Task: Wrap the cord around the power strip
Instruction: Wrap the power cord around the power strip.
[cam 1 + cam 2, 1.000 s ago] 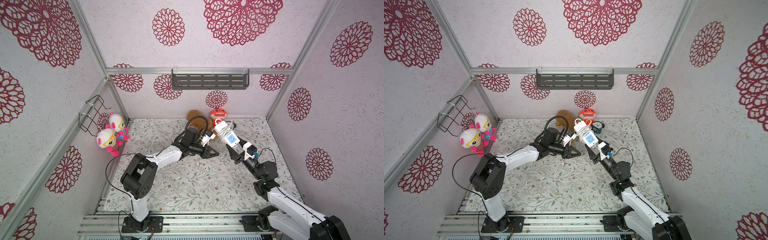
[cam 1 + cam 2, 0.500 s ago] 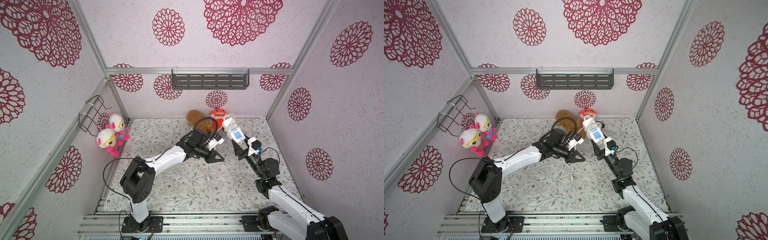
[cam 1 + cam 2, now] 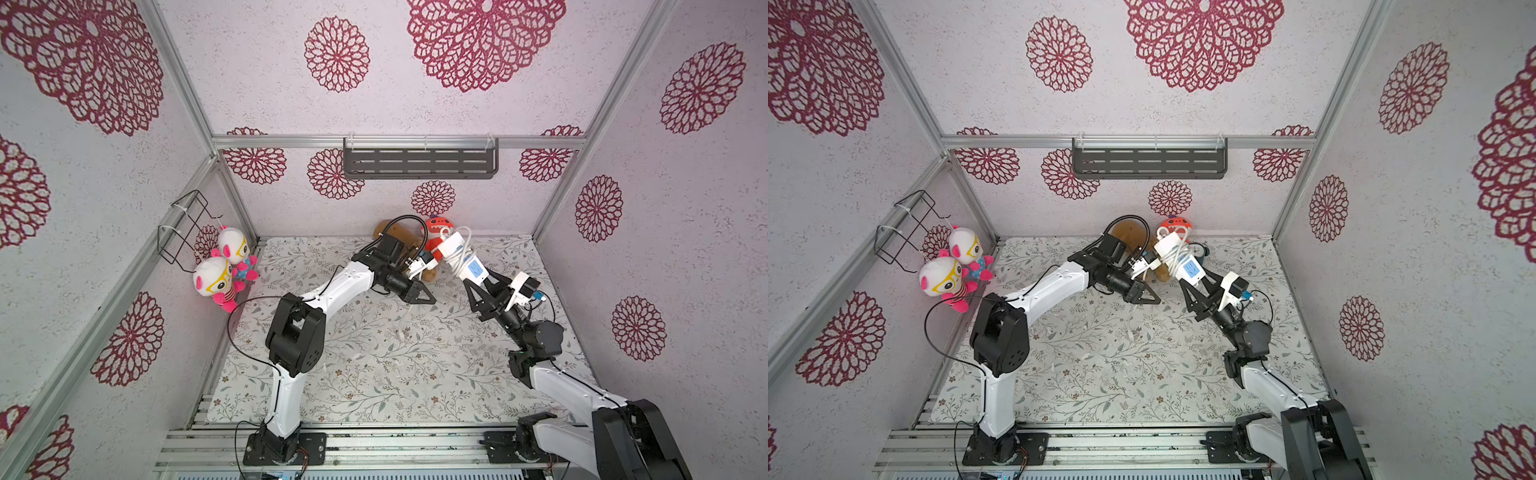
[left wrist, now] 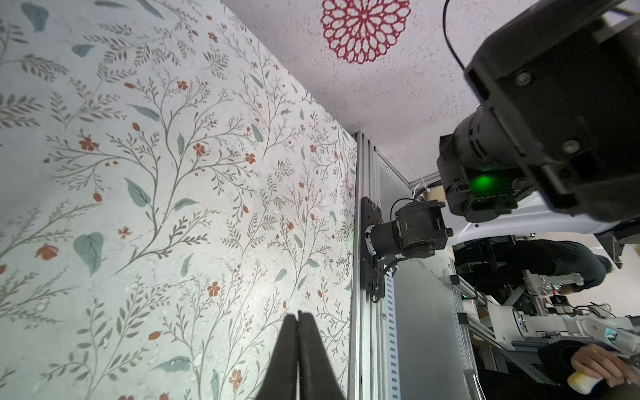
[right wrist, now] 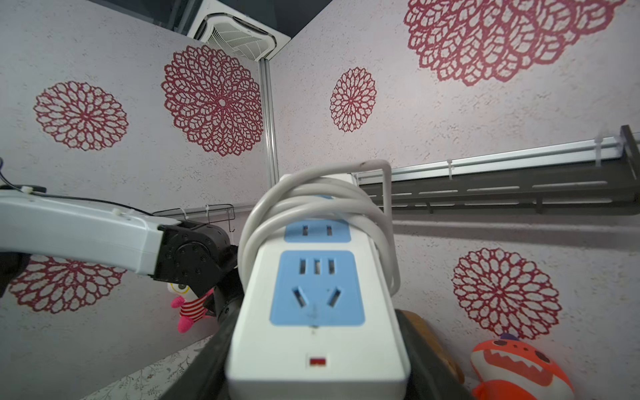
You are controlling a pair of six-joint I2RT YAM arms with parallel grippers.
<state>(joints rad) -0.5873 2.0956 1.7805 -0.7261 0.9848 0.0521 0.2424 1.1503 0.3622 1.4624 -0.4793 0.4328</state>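
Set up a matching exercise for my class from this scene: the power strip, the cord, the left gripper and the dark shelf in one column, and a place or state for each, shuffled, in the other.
Column one
1. power strip
2. cord
3. left gripper
4. dark shelf

Column two
A. fixed to the wall
B. looped around the white block
C. fingers pressed shut, nothing seen between them
D. held raised by the right gripper

Pairs: 1-D, 2-B, 3-C, 4-A
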